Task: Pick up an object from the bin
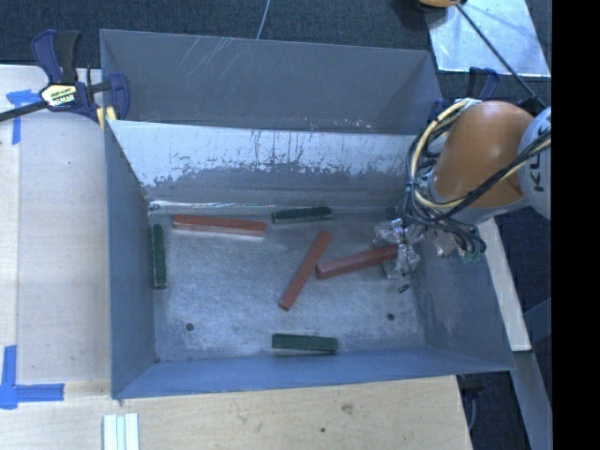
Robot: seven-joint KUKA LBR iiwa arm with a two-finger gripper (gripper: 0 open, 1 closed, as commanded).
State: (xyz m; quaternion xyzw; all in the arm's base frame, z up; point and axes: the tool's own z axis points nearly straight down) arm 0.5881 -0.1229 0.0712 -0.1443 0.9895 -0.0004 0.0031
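Seen from above, the jaws sit low at the right side of the grey metal bin (281, 157), at the end of a flat red-brown stick (352, 264). I cannot tell if they are open or closed. This looks like the grabbing step. Next come a firm squeeze and a lift. Another red-brown stick (305, 272) touches it and may get dragged. A dark green stick (304, 343) lies well apart.

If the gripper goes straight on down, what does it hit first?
Probably the right end of the red-brown stick beneath the gripper; depth is unclear, so it might miss onto the bin floor.
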